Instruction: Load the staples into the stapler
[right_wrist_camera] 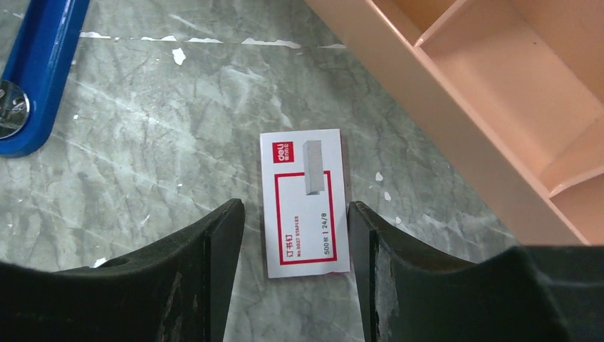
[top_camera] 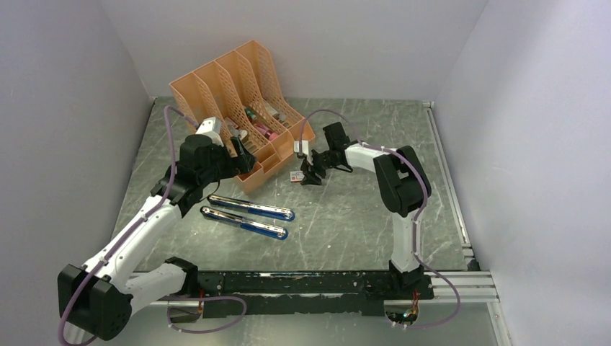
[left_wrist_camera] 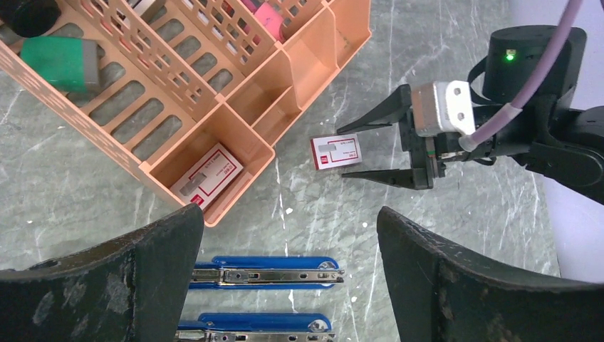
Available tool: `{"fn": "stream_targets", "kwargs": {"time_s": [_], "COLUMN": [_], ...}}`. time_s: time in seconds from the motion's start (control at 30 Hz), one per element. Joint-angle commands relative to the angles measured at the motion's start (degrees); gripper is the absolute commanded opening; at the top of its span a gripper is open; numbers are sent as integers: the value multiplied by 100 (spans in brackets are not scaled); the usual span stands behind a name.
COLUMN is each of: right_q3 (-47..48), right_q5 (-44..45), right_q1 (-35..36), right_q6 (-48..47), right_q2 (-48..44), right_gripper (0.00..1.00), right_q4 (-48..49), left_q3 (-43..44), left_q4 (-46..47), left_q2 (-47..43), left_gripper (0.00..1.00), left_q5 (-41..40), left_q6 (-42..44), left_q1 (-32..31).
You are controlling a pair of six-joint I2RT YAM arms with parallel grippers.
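In the orange organizer's (left_wrist_camera: 249,132) end slot lies a white-and-red box (left_wrist_camera: 206,174); both arms' jaws stand apart

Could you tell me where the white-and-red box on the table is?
The small white-and-red cardboard box lies mid-table in the top view, just right of the orange plastic organizer and between the fingers of the open right gripper.

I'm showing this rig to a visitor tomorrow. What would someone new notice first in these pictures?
The big orange desk organizer at the table's far left stands out first, with two blue staplers lying opened out on the table just in front of it. Next, the right gripper hangs open astride a small white-and-red staple box lying flat beside the organizer's corner.
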Motion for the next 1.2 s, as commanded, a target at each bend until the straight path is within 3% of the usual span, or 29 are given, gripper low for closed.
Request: {"fn": "stream_targets", "kwargs": {"time_s": [0.0, 0.37, 0.53, 0.8, 1.17], "right_q3": [284, 673, 825, 370, -624], "right_q5": [149, 670, 992, 1072, 1505], "right_q1": [73, 139, 139, 140, 139], "right_q6": [-70, -397, -557, -210, 126], "right_q2": [140, 346, 459, 185, -646], "right_gripper": [59, 57, 50, 42, 41], "right_q4": [-199, -957, -1553, -1239, -1010], "left_q3": [19, -6, 36, 22, -413], "left_q4": [246, 118, 89, 177, 1347], "left_q2": [30, -50, 12, 91, 436], "left_gripper": [95, 94, 93, 92, 87], "left_q5": [331, 355, 284, 437, 2074], "left_q6": [164, 187, 196, 193, -4], "left_q1": [67, 88, 84, 92, 97]}}
